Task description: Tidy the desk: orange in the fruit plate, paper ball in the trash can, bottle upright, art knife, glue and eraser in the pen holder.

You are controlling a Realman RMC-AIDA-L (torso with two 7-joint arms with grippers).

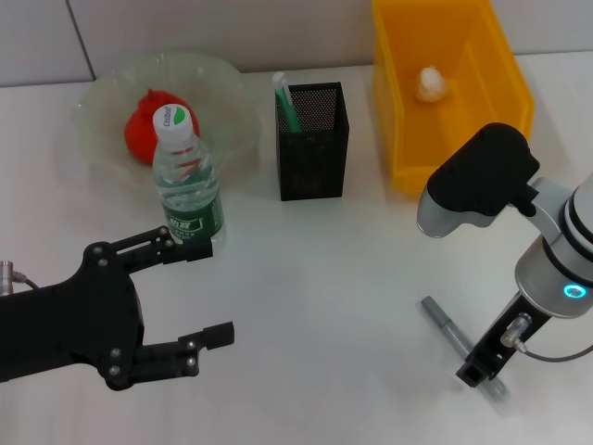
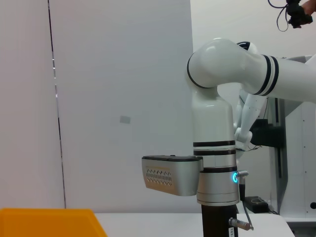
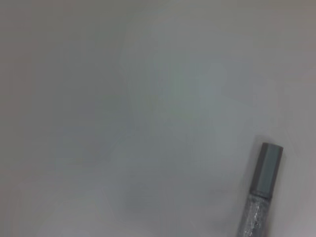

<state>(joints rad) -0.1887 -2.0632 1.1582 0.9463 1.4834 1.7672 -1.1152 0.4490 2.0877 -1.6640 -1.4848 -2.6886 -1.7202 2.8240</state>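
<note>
The orange (image 1: 142, 132) lies in the pale-green fruit plate (image 1: 232, 102) at the back left. The bottle (image 1: 188, 181) stands upright in front of the plate. The paper ball (image 1: 431, 83) lies in the yellow trash can (image 1: 482, 56) at the back right. The black mesh pen holder (image 1: 313, 144) holds a green-and-white item (image 1: 285, 100). A grey-capped stick with a clear body (image 1: 445, 324), glue or art knife, lies at the front right and also shows in the right wrist view (image 3: 261, 192). My right gripper (image 1: 482, 369) is directly over it. My left gripper (image 1: 215, 292) is open and empty, just in front of the bottle. The eraser is out of view.
The left wrist view shows my right arm (image 2: 217, 148) and a corner of the trash can (image 2: 49, 222). Bare white table (image 1: 334, 297) lies between the two grippers. A wall runs behind the plate and the trash can.
</note>
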